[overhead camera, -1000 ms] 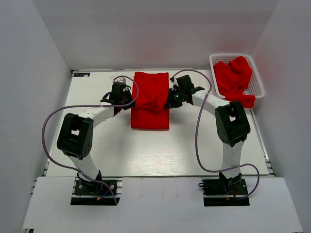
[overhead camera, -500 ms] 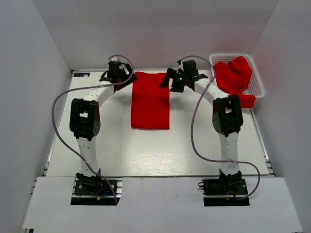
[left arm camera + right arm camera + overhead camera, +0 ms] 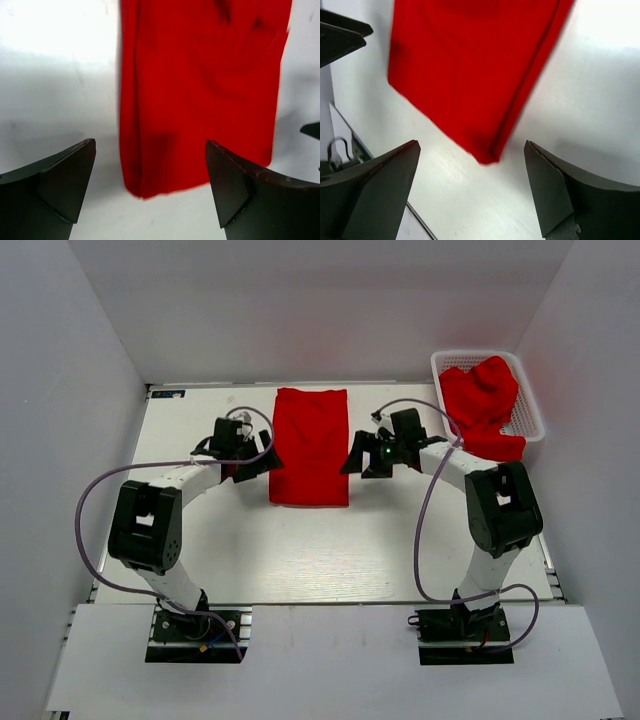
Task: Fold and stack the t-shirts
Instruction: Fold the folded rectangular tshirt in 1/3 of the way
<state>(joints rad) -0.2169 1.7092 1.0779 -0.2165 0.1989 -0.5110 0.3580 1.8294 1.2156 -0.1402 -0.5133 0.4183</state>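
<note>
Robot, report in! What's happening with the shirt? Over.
Left pincer open, right pincer open. Folded t-shirt flat between them. Other t-shirts heaped in basket.

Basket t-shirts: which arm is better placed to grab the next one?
Probably right. The basket holding crumpled t-shirts sits on its side; the right gripper is open and empty, while the left gripper lies beyond the folded t-shirt.

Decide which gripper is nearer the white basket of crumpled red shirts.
Right. The right gripper sits between the folded shirt and the basket; the left gripper is on the shirt's other side, farther off.
</note>
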